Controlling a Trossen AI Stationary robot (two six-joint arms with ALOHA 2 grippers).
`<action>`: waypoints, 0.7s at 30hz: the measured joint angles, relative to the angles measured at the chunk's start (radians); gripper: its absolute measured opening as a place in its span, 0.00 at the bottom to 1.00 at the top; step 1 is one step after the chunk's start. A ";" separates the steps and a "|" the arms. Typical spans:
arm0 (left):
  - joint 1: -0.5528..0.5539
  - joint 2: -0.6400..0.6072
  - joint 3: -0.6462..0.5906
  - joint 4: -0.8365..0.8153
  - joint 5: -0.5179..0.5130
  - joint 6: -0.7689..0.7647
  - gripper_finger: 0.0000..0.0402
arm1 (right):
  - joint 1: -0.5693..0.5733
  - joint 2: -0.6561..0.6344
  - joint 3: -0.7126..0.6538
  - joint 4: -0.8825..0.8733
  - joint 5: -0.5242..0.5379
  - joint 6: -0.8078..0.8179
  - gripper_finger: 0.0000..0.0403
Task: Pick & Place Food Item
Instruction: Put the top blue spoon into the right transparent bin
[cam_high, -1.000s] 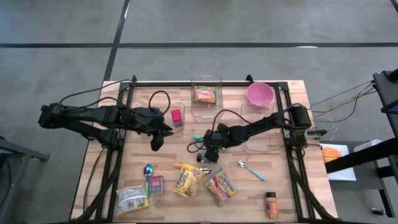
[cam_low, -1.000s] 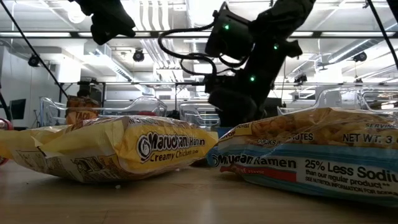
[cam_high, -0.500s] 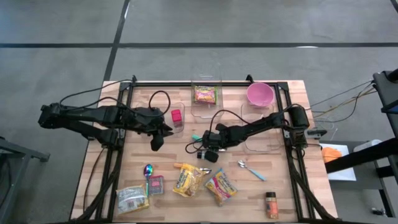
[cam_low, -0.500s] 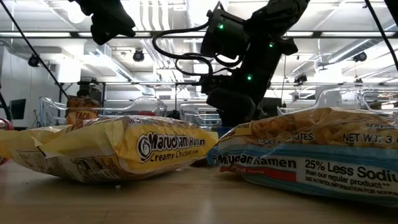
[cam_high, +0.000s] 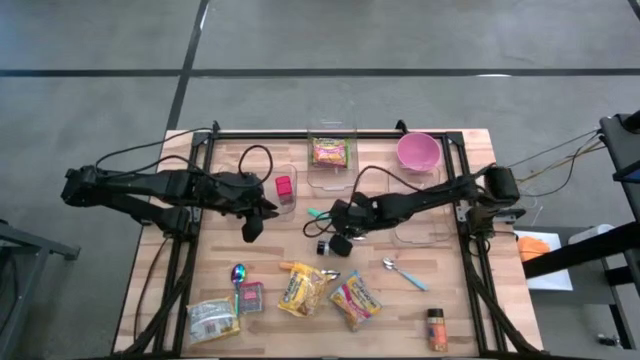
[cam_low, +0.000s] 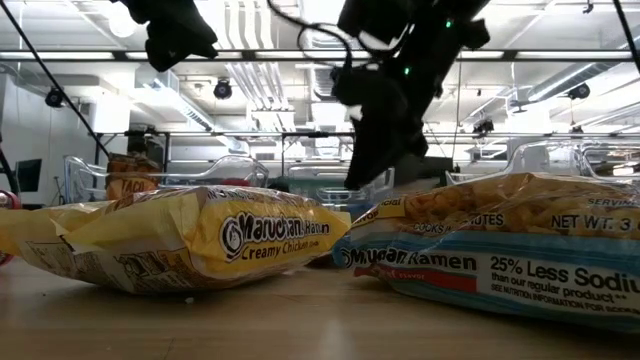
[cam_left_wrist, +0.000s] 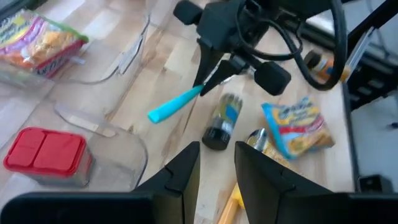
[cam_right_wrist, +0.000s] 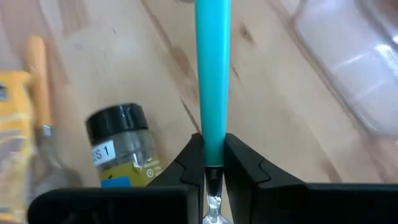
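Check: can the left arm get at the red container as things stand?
Probably yes. The left hand hangs near the red container, which sits in an open-topped clear bin with nothing over it. The right hand, shut on the teal utensil, is off to the side.

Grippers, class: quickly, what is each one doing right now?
Left gripper: open, empty, hovering above the table.
Right gripper: shut on the teal utensil.

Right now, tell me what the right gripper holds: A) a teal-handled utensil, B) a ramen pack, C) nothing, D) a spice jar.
A: the right gripper is shut on the teal-handled utensil, lifted above the spice jar lying on the table.
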 joint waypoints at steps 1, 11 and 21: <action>0.000 -0.005 0.000 0.013 0.000 -0.001 0.27 | 0.000 -0.015 -0.003 0.000 -0.008 0.018 0.07; -0.001 -0.011 0.000 0.199 0.001 0.124 0.27 | 0.000 -0.168 -0.014 -0.011 -0.039 0.212 0.07; -0.001 -0.011 0.000 0.201 0.001 0.156 0.27 | 0.038 -0.300 -0.015 -0.169 0.014 0.417 0.07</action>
